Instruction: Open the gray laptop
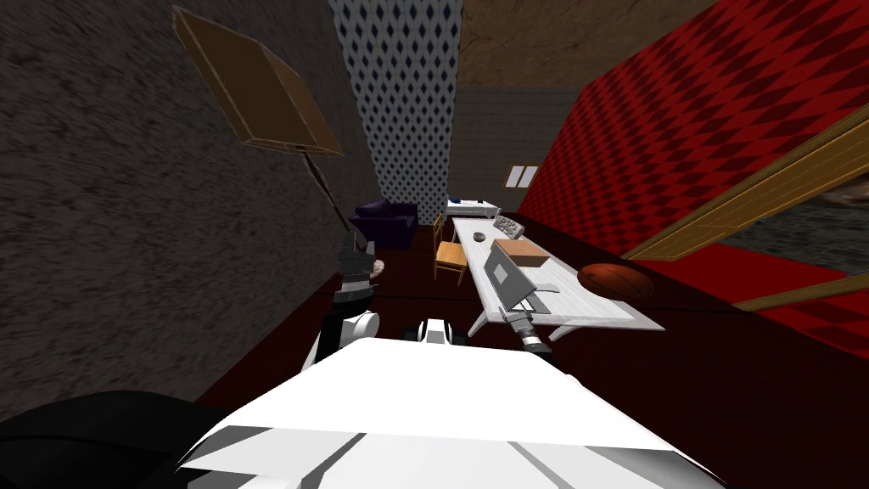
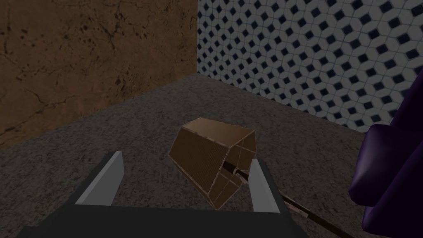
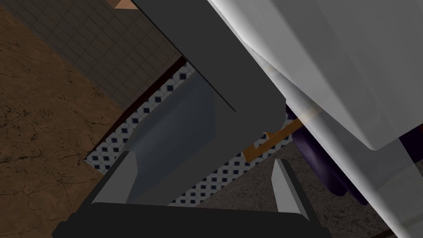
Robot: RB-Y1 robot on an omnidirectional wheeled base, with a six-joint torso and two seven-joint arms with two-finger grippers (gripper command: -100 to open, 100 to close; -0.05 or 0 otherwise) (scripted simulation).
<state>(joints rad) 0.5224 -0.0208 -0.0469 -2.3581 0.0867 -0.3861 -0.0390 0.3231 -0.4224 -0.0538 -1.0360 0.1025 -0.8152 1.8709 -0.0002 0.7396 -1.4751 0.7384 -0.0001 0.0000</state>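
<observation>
The grey laptop (image 1: 506, 278) sits at the near end of a long white table (image 1: 594, 310), its lid standing partly raised. My right gripper (image 1: 518, 319) is at the laptop's near edge. In the right wrist view the right gripper (image 3: 204, 159) is open, and the laptop's dark grey lid (image 3: 215, 62) and a paler grey panel reach down between its fingers (image 3: 128, 167). I cannot tell whether a finger touches the lid. My left gripper (image 2: 186, 157) is open and empty, held up at my left.
On the table beyond the laptop lie a brown box (image 1: 519, 252), a basketball (image 1: 615, 282), a grey, bumpy tray-like thing and a small dark bowl. A wooden chair (image 1: 448, 250) stands beside the table, with a purple armchair (image 1: 386, 222) behind it. A floor lamp (image 1: 255, 85) rises at left.
</observation>
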